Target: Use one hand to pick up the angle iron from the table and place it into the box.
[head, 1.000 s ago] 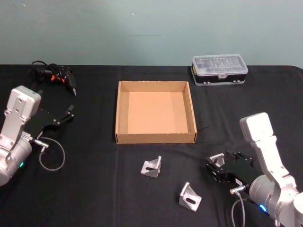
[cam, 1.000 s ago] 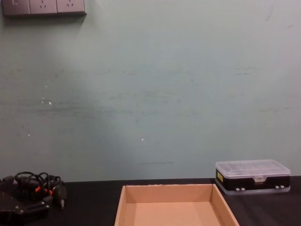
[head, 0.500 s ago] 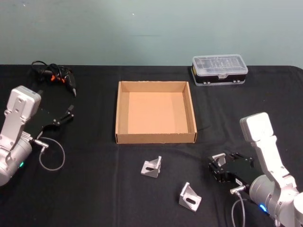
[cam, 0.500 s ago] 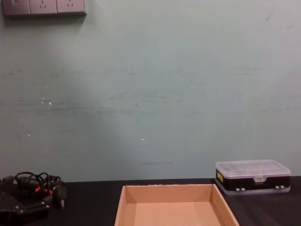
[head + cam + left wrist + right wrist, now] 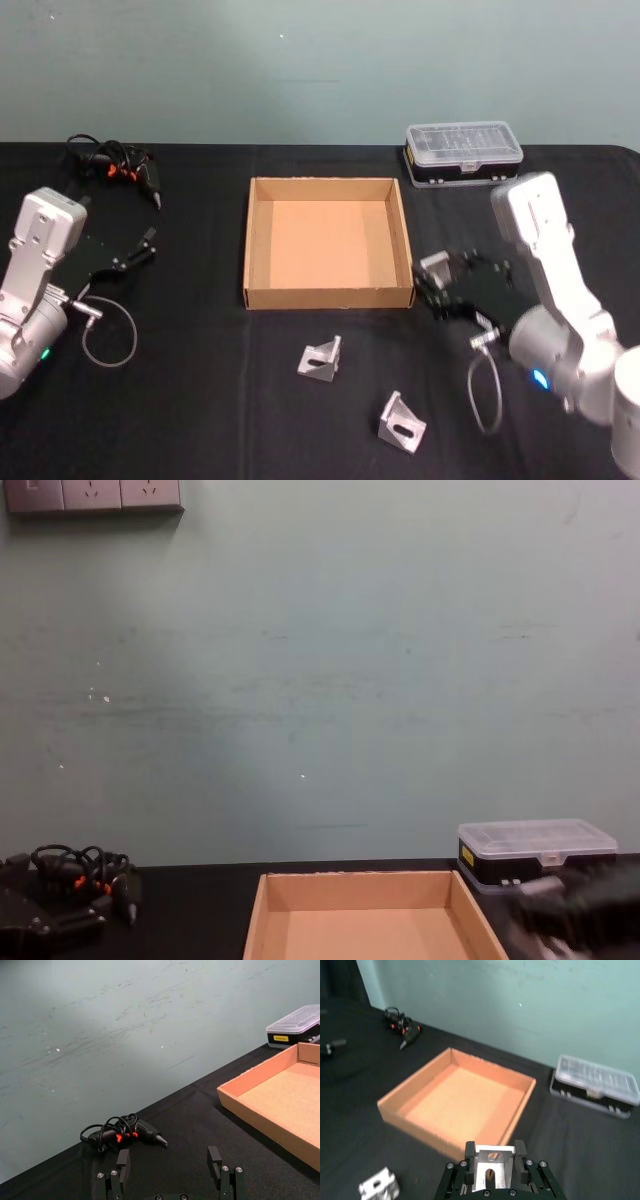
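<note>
The table (image 5: 200,400) carries the box (image 5: 328,297) at its centre. The left gripper (image 5: 143,247) sits parked at the table's left, fingers wide apart. The right gripper (image 5: 437,280) hangs just beside the box's right wall, clamped on an angle iron (image 5: 436,266). A second iron (image 5: 320,357) and a third iron (image 5: 401,422) lie in front of the box. The held iron looks stiff, smooth and dense, so clamping across its flat sides should prevent slipping.

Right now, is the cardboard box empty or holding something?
Empty: the box has a bare floor; the right hand holds an angle iron just outside it.
</note>
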